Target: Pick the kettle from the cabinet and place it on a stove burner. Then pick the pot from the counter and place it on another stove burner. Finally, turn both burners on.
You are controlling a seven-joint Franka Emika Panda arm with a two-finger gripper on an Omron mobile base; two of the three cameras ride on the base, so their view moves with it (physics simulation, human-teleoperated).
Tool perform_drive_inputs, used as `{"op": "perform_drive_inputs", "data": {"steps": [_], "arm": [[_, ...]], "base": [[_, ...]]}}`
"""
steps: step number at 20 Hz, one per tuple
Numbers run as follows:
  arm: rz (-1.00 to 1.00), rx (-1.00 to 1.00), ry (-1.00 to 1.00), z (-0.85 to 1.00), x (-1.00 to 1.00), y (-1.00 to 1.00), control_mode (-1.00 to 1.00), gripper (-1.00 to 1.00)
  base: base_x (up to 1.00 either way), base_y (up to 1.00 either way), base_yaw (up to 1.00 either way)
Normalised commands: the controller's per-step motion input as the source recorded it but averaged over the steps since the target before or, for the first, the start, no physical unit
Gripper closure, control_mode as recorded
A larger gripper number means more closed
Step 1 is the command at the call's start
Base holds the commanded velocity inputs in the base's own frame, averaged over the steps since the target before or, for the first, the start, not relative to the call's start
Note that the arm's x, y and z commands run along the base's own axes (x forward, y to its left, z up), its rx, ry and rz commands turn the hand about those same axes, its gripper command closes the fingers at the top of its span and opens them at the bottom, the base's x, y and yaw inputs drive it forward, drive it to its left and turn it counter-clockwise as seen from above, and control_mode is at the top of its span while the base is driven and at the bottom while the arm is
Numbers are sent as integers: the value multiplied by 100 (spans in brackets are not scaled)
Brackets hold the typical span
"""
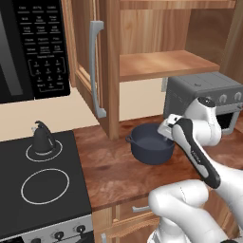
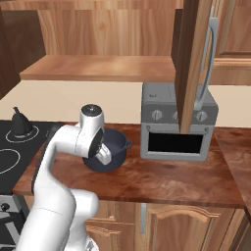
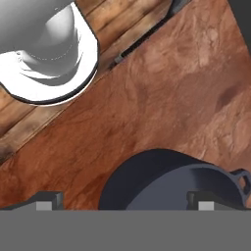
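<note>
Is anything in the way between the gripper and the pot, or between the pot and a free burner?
Nothing visible blocks either. The gripper hangs just above the pot, and bare counter lies between the pot and the free burner ring. The kettle occupies the other ring.

Kettle (image 1: 43, 138) on burner (image 1: 43, 151); pot (image 1: 151, 143) on counter (image 1: 111, 171)

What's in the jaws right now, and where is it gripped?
Nothing is held. In the hand view the gripper is open above the pot, which sits on the counter; the kettle stands on the stove.
</note>
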Motion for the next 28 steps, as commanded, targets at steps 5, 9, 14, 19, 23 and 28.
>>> {"op": "perform_drive_inputs", "data": {"steps": [5,9,14,19,23,28], "arm": [[-3,0,8,-28,29,0,-100,-100],[-3,0,7,-28,30,0,-100,-100],[-3,0,7,-25,29,0,-100,-100],[-3,0,7,-26,29,0,-100,-100],[-3,0,7,-27,28,0,-100,-100],[-3,0,8,-24,23,0,-100,-100]], "base": [[0,0,0],[0,0,0],[0,0,0],[0,0,0],[0,0,0],[0,0,0]]}}
